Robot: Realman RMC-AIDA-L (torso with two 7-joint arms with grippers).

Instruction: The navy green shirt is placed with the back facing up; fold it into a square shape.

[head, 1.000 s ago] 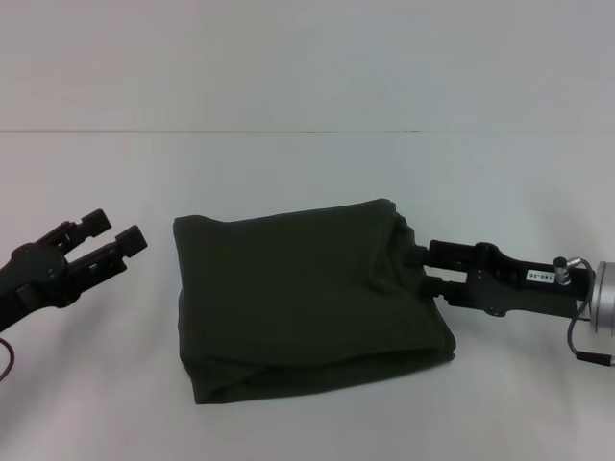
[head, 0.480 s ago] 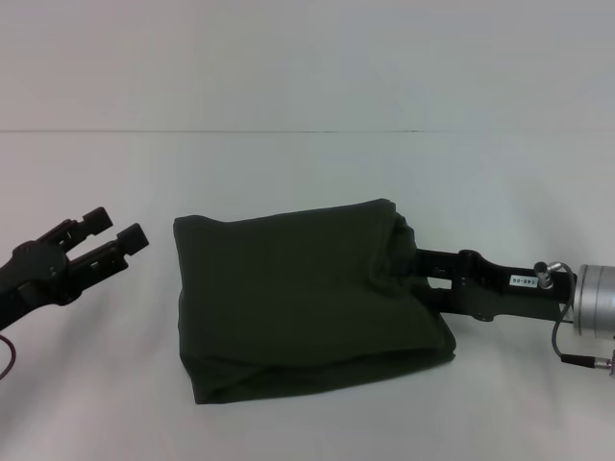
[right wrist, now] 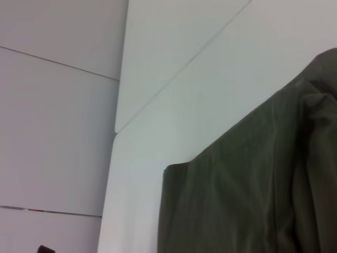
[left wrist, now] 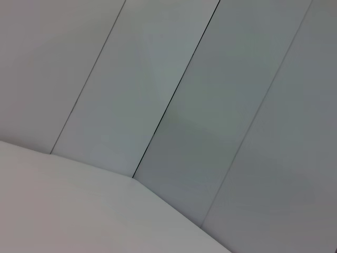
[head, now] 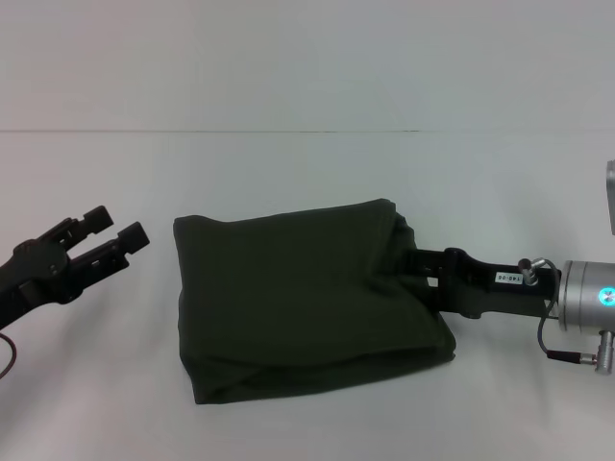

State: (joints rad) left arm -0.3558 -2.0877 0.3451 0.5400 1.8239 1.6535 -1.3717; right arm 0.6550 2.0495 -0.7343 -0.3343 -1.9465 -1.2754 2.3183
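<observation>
Your shirt lies near the middle of the tabletop, already folded into a compact, roughly square bundle with its long axis running left to right across the head view. The near edge shows stacked layers, and the right edge is bunched and puckered where the fabric gathers.

Your right claw is the one to watch: it sits right at that bunched right edge, reaching in level from the right, with its tips buried in or behind the cloth. It is open, not pinching the fabric. The right wrist view shows wall and tabletop, with the shirt only in its right part, its bunched folds standing up from the tabletop.

Your left claw hovers well apart from the shirt's left edge, fingers spread and empty, pointing toward the bundle. Its wrist view shows only wall and tabletop.

So the right arm is by far the nearer, and the shirt lies directly to its left. Any tidying of that rumpled side would likely fall to it, though a pull outward risks dragging the top layer open.
</observation>
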